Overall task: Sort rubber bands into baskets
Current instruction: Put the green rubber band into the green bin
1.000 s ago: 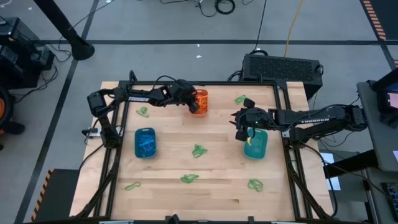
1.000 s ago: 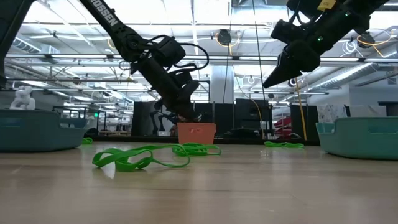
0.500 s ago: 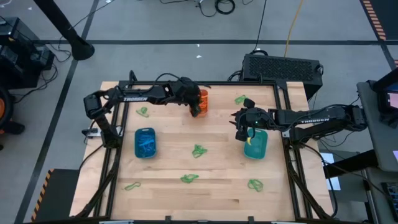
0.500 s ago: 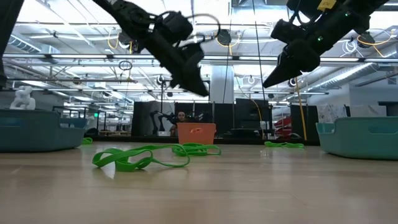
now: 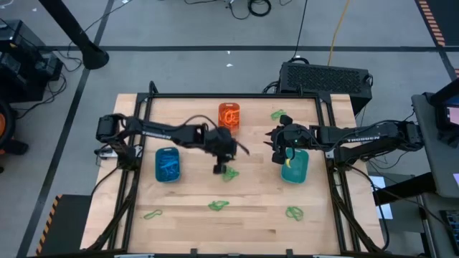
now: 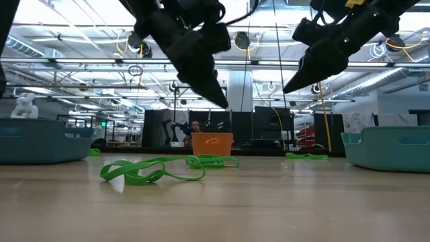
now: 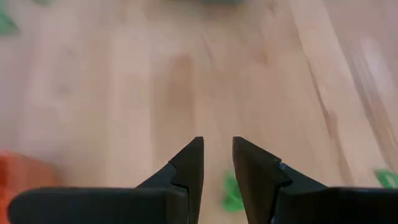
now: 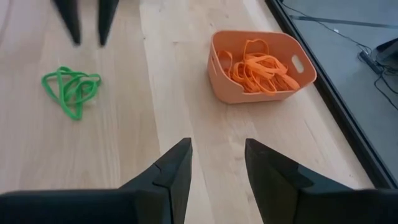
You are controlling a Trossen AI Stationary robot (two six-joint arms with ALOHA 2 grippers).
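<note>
— What is seen around the wooden table (image 5: 251, 193)?

— A black box (image 5: 326, 77) is set behind its far edge, and cables are strewn on the floor. Nothing is seen between the grippers and the bands.

— Where are the grippers held?

— The left gripper (image 5: 218, 168) is poised mid-table, its fingers a little apart and empty, just beside a green band (image 5: 229, 173). The right gripper (image 5: 276, 153) is held open and empty at the teal basket (image 5: 295, 166).

— What is counted?

— Three baskets: the orange basket (image 5: 229, 116), filled with orange bands (image 8: 258, 65), the blue basket (image 5: 168, 165) and the teal one. Six green tangles are counted loose on the wood.
</note>
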